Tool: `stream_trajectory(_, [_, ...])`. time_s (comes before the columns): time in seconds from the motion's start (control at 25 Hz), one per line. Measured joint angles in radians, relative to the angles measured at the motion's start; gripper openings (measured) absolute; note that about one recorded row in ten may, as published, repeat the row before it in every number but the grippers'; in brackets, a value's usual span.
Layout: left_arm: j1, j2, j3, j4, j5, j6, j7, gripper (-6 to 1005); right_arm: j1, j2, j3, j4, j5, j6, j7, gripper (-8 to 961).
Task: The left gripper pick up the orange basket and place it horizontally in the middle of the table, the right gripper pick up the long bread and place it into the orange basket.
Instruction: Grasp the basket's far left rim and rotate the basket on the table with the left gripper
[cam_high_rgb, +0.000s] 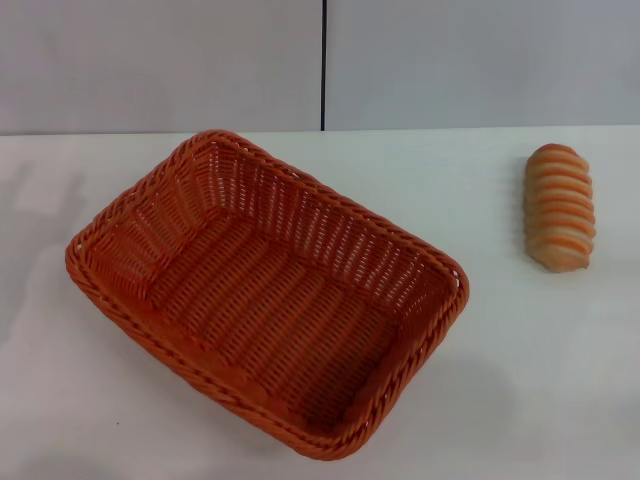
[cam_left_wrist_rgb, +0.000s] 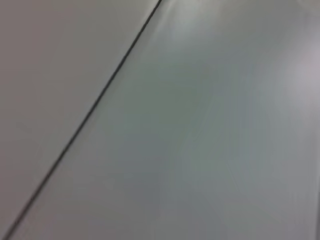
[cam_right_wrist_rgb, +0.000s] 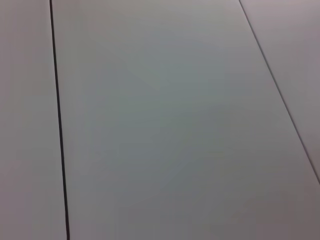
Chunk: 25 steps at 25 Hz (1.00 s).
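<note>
Two things lie on the white table (cam_high_rgb: 560, 400), and neither set of jaws shows in any view; both wrist cameras see only blank grey panels crossed by thin dark seams, so places relative to the jaws cannot be given, nor can I tell whether the left gripper or the right gripper is released or clenched.

Nearest the robot is the orange basket (cam_high_rgb: 265, 295), empty, upright on its base, skewed so that its long axis runs diagonally from the far left toward the near right; its near corner sits close to the table's front edge; it lies left of centre. Farther back and well apart to the right lies the long bread (cam_high_rgb: 560, 208), ridged side up, its length running near to far. Beyond the table stands a grey wall (cam_high_rgb: 160, 60) with one dark vertical seam.

Judged from this, nothing of the task is begun; the basket has yet to be squared and centred. Risks: a pinch on the sloping braided rim may slip or tip the basket, since the weave gives little flat purchase; a basket left askew or off-centre would narrow the target for the bread; the rounded loaf may roll out of a narrow grip.

No brand, label or writing is readable anywhere.
</note>
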Motion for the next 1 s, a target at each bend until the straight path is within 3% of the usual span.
stream_trajectory(0.24, [-0.026, 0.0, 0.048, 0.066, 0.002, 0.011, -0.11, 807, 0.018, 0.0, -0.002, 0.001, -0.004, 0.019, 0.001, 606])
stream_trajectory(0.28, [-0.039, 0.001, 0.115, 0.131, 0.002, 0.012, -0.153, 807, 0.021, -0.001, -0.002, 0.001, -0.005, 0.029, 0.001, 606])
stream_trajectory(0.56, [-0.057, 0.004, 0.31, 0.408, 0.002, -0.033, -0.372, 804, 0.031, -0.004, -0.015, -0.001, -0.013, 0.092, 0.006, 607])
stream_trajectory(0.72, [-0.061, 0.018, 0.47, 0.594, 0.003, -0.096, -0.535, 803, 0.032, -0.006, -0.018, -0.005, -0.017, 0.123, 0.013, 606])
stream_trajectory(0.88, [-0.07, 0.053, 0.63, 0.744, 0.038, -0.187, -0.68, 802, 0.032, -0.006, -0.028, -0.006, -0.017, 0.144, 0.014, 606])
stream_trajectory(1.0, [-0.104, 0.065, 0.669, 0.832, 0.151, -0.247, -0.786, 801, 0.032, -0.006, -0.029, -0.007, -0.017, 0.145, 0.014, 607])
